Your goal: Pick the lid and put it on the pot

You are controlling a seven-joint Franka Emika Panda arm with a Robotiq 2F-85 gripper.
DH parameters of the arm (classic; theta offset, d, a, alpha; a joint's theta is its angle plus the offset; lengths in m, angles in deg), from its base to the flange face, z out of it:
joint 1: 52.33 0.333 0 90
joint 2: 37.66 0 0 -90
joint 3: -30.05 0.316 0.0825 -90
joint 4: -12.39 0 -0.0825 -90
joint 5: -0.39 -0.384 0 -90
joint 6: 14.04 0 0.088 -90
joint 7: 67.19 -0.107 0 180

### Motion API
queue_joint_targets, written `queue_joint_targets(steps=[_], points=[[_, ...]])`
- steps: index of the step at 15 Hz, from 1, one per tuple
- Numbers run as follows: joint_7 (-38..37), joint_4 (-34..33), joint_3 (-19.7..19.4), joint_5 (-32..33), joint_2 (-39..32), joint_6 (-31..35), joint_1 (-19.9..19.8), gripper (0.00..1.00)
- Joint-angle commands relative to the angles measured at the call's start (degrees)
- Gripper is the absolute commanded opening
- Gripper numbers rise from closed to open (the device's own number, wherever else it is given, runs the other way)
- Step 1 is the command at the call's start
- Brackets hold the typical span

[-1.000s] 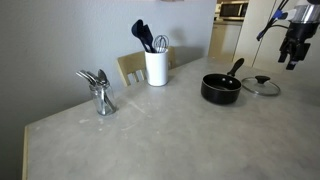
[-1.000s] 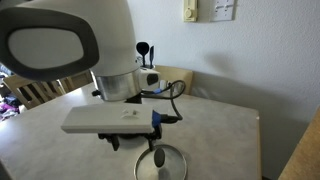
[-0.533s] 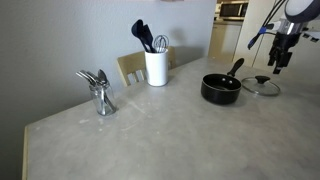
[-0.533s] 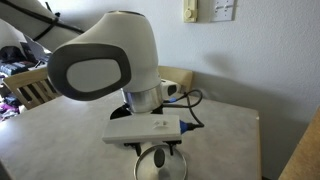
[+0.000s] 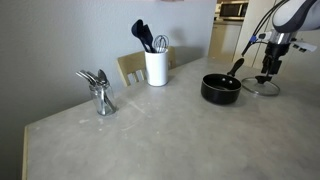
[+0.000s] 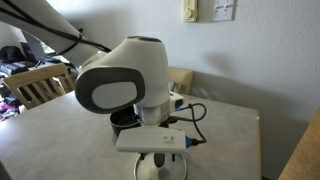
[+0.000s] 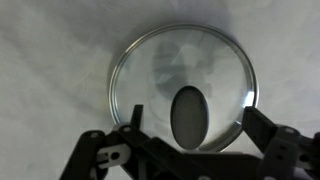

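**A:** Where is the lid?

**B:** The lid (image 5: pixel 262 87) lies flat on the table (image 5: pixel 150 130), at the right of the frame, just beside the pot (image 5: pixel 221 90).

**A:** What is it like?

**B:** It is round, flat, clear glass with a thin shiny rim. I think it is hard, smooth and a bit slippery. It could break if it drops.

**A:** Where do you grab it?

**B:** I think by the small dark knob (image 7: pixel 187 116) in the middle. The rim sits too flat on the table.

**A:** And the gripper?

**B:** The gripper (image 7: pixel 190 125) hangs right over the lid. Its jaws stand wide apart, one on each side of the knob, and they hold nothing.

**A:** And the pot?

**B:** It is black and shallow, with a long straight handle (image 5: pixel 235 68).
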Motion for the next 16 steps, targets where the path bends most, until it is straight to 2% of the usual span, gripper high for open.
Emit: queue_joint_targets(steps=[1,2,7,9,10,11,12,16], points=[[0.73,-2.02,1.61,0.18,-2.57,-0.61,-2.34,0.96],[0.93,-2.07,1.95,-0.07,-2.84,-0.72,-2.64,0.89],[1.05,-1.68,3.58,-0.21,-3.01,-0.66,-3.1,0.82],[1.18,-1.69,4.06,-0.1,-2.9,-0.64,-3.0,0.76],[1.11,-1.69,4.16,0.04,-2.9,-0.47,-2.89,0.7],[1.02,-1.72,4.24,0.15,-2.92,-0.39,-2.81,0.53],[0.99,-1.74,4.25,0.24,-2.92,-0.26,-2.78,0.42],[0.09,-1.65,3.49,1.15,-2.83,0.36,-2.28,0.15]])
